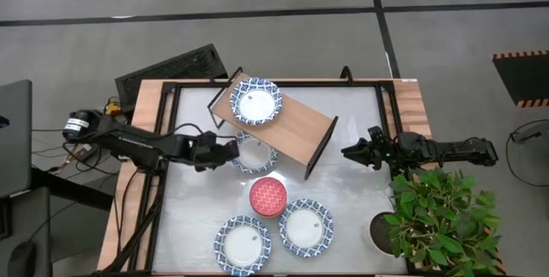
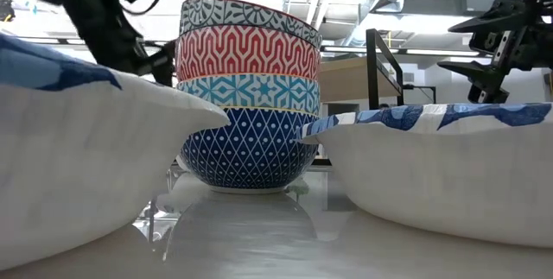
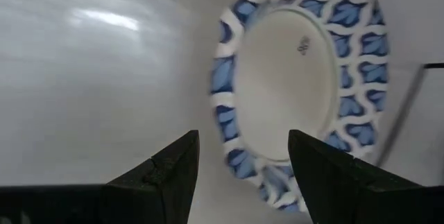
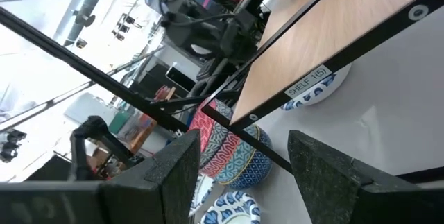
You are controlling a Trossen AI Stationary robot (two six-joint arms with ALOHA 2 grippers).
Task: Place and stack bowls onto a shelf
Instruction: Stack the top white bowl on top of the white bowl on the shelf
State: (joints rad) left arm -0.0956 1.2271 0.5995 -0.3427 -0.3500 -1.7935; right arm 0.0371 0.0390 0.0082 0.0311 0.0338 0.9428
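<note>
The shelf (image 1: 283, 127), a light-wood board on black legs, stands askew at the table's middle. One white bowl with a blue rim (image 1: 256, 103) sits on its far-left end. A second such bowl (image 1: 251, 153) rests on the table, partly under the shelf's board. My left gripper (image 1: 232, 148) hovers open at that bowl's left rim (image 3: 229, 113), apart from it. A red-topped stack of four bowls and two more white bowls (image 1: 243, 243) (image 1: 306, 225) stand on the table nearer the front. My right gripper (image 1: 352, 151) waits open, right of the shelf.
A potted plant (image 1: 437, 217) fills the near right corner. A black keyboard (image 1: 171, 67) lies off the table's far left. The table's black frame (image 1: 274, 84) rings the white top. In the low view, the stack of four patterned bowls stands between two white bowls (image 2: 78, 141) (image 2: 432, 167).
</note>
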